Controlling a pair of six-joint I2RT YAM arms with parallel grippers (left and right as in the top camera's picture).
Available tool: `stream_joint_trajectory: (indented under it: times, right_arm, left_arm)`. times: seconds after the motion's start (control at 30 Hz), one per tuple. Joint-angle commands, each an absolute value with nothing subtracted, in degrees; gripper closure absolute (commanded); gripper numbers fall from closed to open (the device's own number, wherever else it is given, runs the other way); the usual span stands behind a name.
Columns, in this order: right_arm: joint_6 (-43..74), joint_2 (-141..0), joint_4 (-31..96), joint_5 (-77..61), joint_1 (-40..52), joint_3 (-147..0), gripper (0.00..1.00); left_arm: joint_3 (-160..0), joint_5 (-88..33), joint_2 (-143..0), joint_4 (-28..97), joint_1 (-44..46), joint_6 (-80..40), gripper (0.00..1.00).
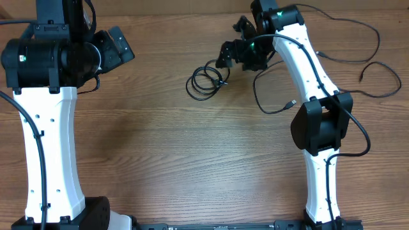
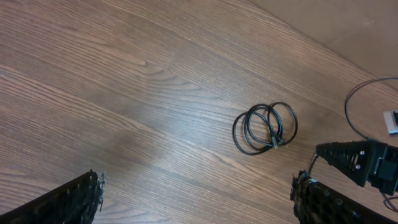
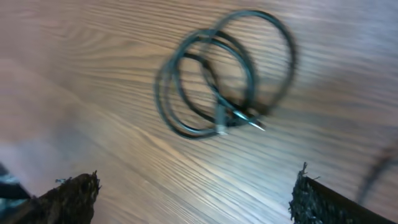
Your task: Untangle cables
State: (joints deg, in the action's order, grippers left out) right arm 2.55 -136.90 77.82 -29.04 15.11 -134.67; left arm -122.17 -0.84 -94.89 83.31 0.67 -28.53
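Observation:
A small coiled bundle of thin black cable (image 1: 206, 82) lies on the wooden table, back centre. It also shows in the left wrist view (image 2: 266, 127) and, blurred, in the right wrist view (image 3: 231, 115), with a silver plug end across the loops. A loose strand with a silver plug (image 1: 291, 102) lies just right of the coil. More loose strands (image 1: 362, 75) lie at the far right. My right gripper (image 1: 233, 54) is open and empty, just above and right of the coil (image 3: 196, 193). My left gripper (image 1: 118, 45) is open and empty at the back left (image 2: 199, 199).
The right arm's white link (image 1: 313, 70) and black elbow (image 1: 319, 124) stand over the loose strand. The left arm (image 1: 48, 128) runs along the left side. The table's far edge (image 2: 348, 31) is close behind the coil.

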Motion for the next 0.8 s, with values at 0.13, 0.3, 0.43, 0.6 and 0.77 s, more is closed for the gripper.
stream_joint_trajectory:
  times: [0.13, 0.3, 0.43, 0.6, 0.77]
  right_arm:
    - [2.6, -134.7, 75.4, -32.1, 18.3, -136.1, 0.00]
    - [2.6, -134.7, 73.8, -31.5, 18.4, -136.1, 0.00]
    - [2.6, -134.7, 72.7, -27.5, 18.3, -136.1, 0.00]
    - [2.6, -134.7, 72.0, -20.9, 18.3, -136.1, 0.00]
    - [2.6, -134.7, 70.2, -21.0, 18.3, -136.1, 0.00]
  left_arm:
    - [-121.9, -1.1, -95.3, 83.5, 0.8, -28.7, 0.00]
    - [-121.9, -1.1, -95.3, 83.5, 0.8, -28.7, 0.00]
    - [-121.9, -1.1, -95.3, 83.5, 0.8, -28.7, 0.00]
    - [-121.9, -1.1, -95.3, 83.5, 0.8, -28.7, 0.00]
    - [-121.9, -1.1, -95.3, 83.5, 0.8, -28.7, 0.00]
